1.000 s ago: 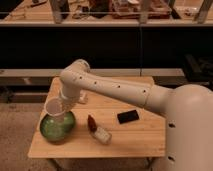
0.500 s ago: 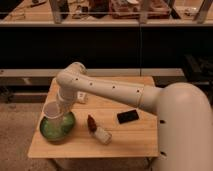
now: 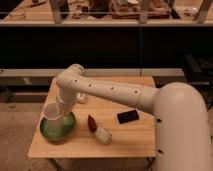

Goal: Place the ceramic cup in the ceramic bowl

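Camera view: our gripper (image 3: 60,109) carries the ceramic cup (image 3: 52,111), closed around it, mouth tilted up-left. The ceramic bowl (image 3: 57,127) sits directly beneath on the tabletop (image 3: 120,137). We judge a short straight descent remains.

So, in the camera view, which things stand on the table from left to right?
Green bowl with the white cup above it in the gripper → red object → white tube → black object.
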